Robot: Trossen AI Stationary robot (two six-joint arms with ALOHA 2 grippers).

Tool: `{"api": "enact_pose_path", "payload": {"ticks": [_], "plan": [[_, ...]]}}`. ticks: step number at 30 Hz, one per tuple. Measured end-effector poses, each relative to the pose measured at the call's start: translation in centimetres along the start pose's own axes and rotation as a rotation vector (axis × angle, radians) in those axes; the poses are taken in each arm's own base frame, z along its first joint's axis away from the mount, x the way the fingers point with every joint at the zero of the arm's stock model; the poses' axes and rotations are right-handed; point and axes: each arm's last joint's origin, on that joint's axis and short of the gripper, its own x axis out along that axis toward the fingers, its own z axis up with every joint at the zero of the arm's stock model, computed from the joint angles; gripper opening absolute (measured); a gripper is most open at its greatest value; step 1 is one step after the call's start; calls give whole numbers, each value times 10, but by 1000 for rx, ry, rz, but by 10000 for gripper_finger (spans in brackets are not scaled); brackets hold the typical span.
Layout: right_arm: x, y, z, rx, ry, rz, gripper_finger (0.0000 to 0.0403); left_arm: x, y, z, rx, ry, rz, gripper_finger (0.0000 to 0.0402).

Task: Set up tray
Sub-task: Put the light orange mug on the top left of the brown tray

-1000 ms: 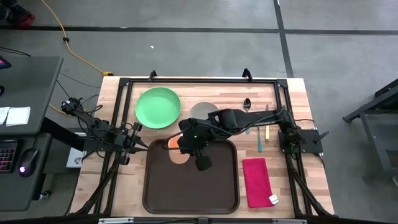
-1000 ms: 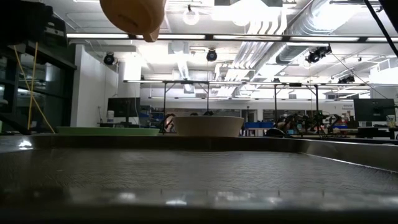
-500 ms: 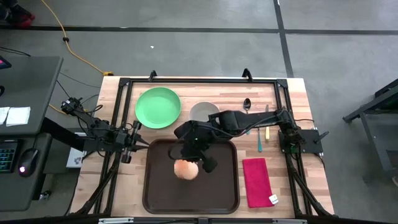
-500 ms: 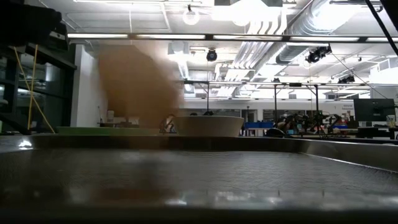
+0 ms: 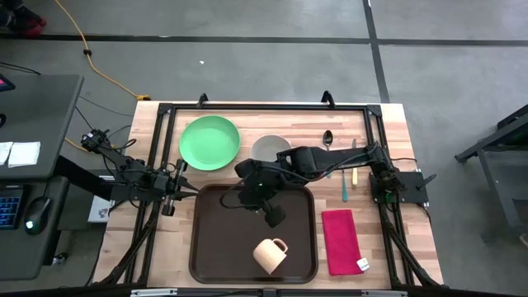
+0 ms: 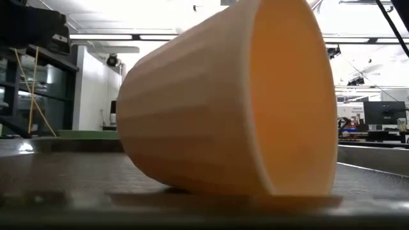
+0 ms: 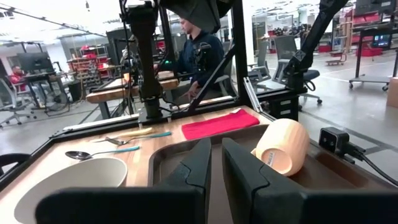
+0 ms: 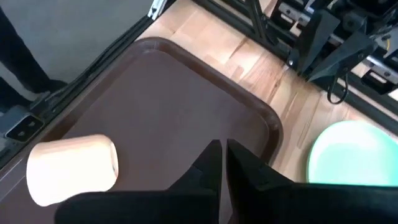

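The tan ribbed cup (image 5: 270, 254) lies on its side on the near part of the dark brown tray (image 5: 213, 239), handle toward the far side. It fills the low view (image 6: 223, 108) and shows in both wrist views (image 7: 283, 146) (image 8: 71, 168). My right gripper (image 5: 271, 218) (image 8: 222, 149) hangs shut above the tray's far half, pointing slantwise down, with nothing in it. My left gripper (image 5: 177, 186) (image 7: 216, 149) waits level at the table's left edge, its fingers nearly together and bare.
Beyond the tray stand a green plate (image 5: 209, 143) and a pale bowl (image 5: 268, 148). A spoon (image 5: 328, 137) and other cutlery (image 5: 345, 186) lie at the far right, a red napkin (image 5: 340, 239) right of the tray. A person (image 7: 199, 56) is beyond the table.
The cup, which was up at my right gripper over the tray's far left part, has dropped onto the tray and tumbled toward the near edge, ending on its side. My right gripper has rolled its wrist but kept its place.
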Motion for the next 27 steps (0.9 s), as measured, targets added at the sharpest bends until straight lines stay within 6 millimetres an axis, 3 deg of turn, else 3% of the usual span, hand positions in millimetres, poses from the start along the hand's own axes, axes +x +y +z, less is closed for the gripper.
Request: {"api": "enact_pose_path", "payload": {"ticks": [15, 27], "plan": [[0, 3, -3, 58, 42, 13, 0, 0, 0, -1, -23, 10, -1, 72], [2, 39, 4, 25, 88, 61, 0, 0, 0, -2, -18, 20, -6, 72]]}}
